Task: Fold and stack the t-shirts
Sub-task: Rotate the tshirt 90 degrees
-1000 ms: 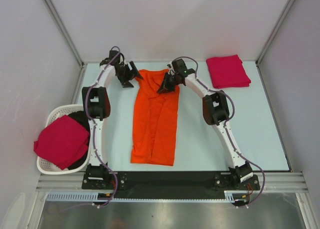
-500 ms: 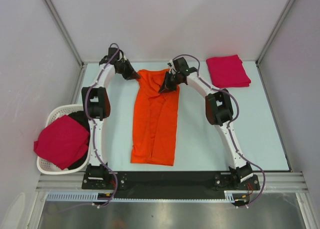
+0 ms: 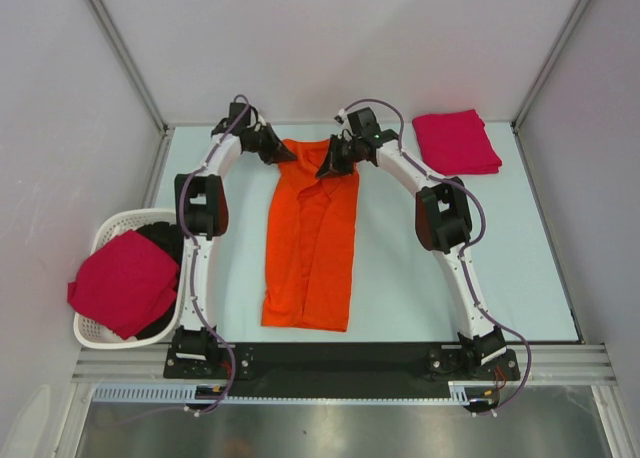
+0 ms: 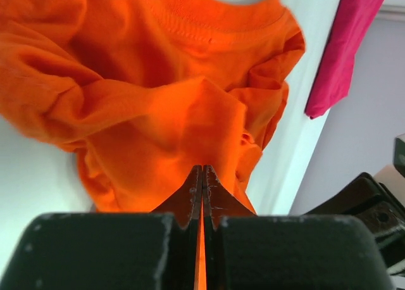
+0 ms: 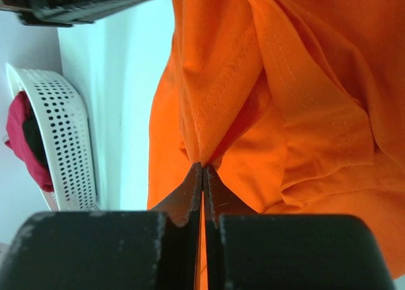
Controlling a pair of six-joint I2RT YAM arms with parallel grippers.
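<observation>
Top external: left pincer (image 3: 276, 151) and right pincer (image 3: 325, 167) are pinching shut on the orange t-shirt (image 3: 310, 248) at its far end, likely prepping a fold.

Bright even light, faint soft shadows

orange t-shirt (image 3: 310, 238) of soft matt cloth with stitched hems, folded crimson shirt (image 3: 456, 143) of like cloth, white basket (image 5: 60, 138) of perforated plastic, table (image 3: 420, 268) smooth and matt
</observation>
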